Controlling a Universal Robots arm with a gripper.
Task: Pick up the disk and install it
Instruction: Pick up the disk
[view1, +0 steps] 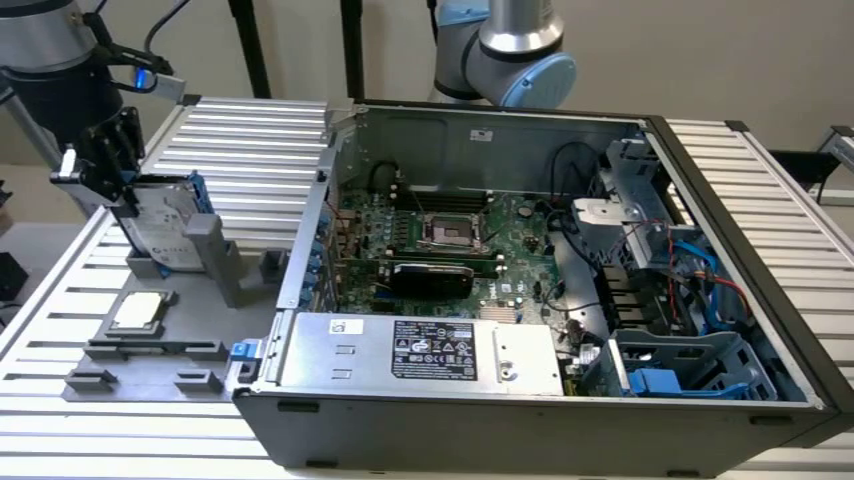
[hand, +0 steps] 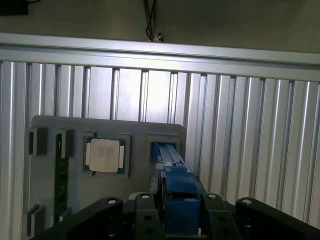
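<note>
At the exterior view's upper left, the tool (view1: 118, 198) sits narrow, clamped on the upright disk (view1: 167, 228) in its grey holder (view1: 216, 258) on the worktop (view1: 254, 130); a square, even grip should prevent tilting.

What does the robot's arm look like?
The arm is made of round silver-grey tubes with pale blue caps on its joints. Near its tip it turns black, and thin black cables run down to it.
</note>
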